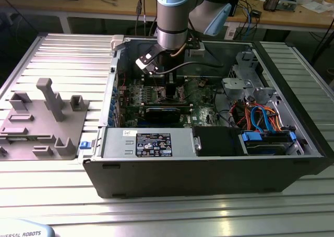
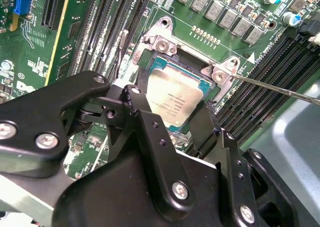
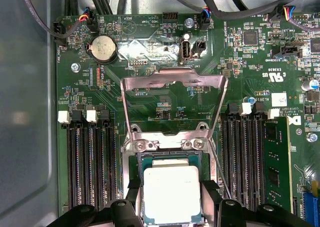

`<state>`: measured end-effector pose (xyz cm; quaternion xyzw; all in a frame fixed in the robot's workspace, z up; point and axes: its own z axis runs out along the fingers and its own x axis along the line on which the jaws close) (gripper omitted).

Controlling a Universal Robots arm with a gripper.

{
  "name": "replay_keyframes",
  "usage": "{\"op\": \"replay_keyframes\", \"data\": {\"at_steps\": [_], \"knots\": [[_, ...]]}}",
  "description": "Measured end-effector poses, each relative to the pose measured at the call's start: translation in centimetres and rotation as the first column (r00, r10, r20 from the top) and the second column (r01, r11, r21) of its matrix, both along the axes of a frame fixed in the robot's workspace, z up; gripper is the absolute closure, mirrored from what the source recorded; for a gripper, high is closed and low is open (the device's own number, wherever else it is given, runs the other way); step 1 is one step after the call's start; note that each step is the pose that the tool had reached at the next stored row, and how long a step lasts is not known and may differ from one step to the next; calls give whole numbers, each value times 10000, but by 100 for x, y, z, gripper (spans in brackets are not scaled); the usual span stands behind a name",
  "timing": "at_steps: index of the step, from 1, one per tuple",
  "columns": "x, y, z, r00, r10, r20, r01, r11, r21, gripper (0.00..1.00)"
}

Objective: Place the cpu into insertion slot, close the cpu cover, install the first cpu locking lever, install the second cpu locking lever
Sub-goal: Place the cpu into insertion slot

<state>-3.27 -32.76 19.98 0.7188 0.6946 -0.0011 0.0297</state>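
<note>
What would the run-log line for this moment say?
stage: cpu placement | black gripper: at cpu | silver-grey square cpu: in silver-rimmed insertion slot | silvery frame cpu cover: open, flipped up

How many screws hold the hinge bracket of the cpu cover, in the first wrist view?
2. Both sit on the hinge bracket between the open cpu cover and the cpu: one screw at one end, one at the other. More may be hidden beyond the cpu.
</note>
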Motion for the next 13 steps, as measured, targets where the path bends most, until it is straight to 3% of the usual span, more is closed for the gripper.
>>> {"op": "replay_keyframes", "data": {"at_steps": [6, 8, 9, 13], "knots": [[0, 0, 0, 10000, 0, 0, 0, 10000, 1, 41], [0, 0, 0, 10000, 0, 0, 0, 10000, 2, 40], [0, 0, 0, 10000, 0, 0, 0, 10000, 2, 33], [0, 0, 0, 10000, 0, 0, 0, 10000, 2, 33]]}}
